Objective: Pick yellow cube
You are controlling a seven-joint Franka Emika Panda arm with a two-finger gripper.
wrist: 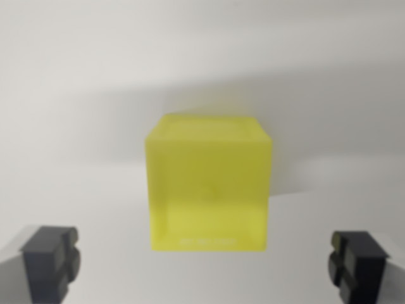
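— Position of the yellow cube (209, 187)?

— Resting on the white counter (76, 126), mid-frame in the wrist view, blurred, one flat face toward the camera; no long axis.

— The claw (204, 265)?

— Spread wide. Dark fingertips (49, 259) at either lower corner, well apart from the cube, holding and touching nothing.

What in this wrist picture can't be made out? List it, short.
- Yellow cube: blurred; the pale marks low on its front face are unreadable.
- Cube's back, underside and far sides: hidden by the cube itself.
- Fingers: cut off by the bottom edge, so their full length is unseen.
- Gripper: its body is outside the picture.
- Surface: no edges visible, extent unknown.
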